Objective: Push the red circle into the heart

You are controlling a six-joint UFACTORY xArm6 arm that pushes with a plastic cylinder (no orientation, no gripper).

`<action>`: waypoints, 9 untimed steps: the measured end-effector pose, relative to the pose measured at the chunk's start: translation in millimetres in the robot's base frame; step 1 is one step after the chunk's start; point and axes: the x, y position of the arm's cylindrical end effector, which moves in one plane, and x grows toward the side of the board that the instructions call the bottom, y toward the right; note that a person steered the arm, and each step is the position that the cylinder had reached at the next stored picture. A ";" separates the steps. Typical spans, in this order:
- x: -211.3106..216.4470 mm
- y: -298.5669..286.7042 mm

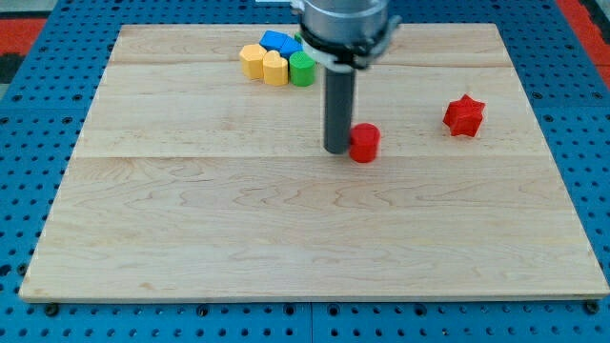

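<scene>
The red circle (pixel 364 142) is a small red cylinder near the middle of the wooden board (pixel 286 238). My tip (pixel 337 150) rests on the board right against the circle's left side. A yellow heart (pixel 252 61) sits at the left end of a cluster near the view's top, next to a second yellow block (pixel 274 69). The cluster lies up and to the left of my tip.
Two green blocks (pixel 302 69) and two blue blocks (pixel 280 43) complete the cluster at the view's top. A red star (pixel 464 115) lies to the right of the red circle. A blue pegboard (pixel 38 143) surrounds the board.
</scene>
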 end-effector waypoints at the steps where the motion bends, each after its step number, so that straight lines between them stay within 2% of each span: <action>1: 24.4 38.5; 2: 4.5 92.5; 3: -56.7 1.9; 4: -30.3 23.4; 5: -3.0 101.6; 6: 49.7 113.4; 7: 32.2 31.9; 8: -44.7 -26.6; 9: -70.4 -37.0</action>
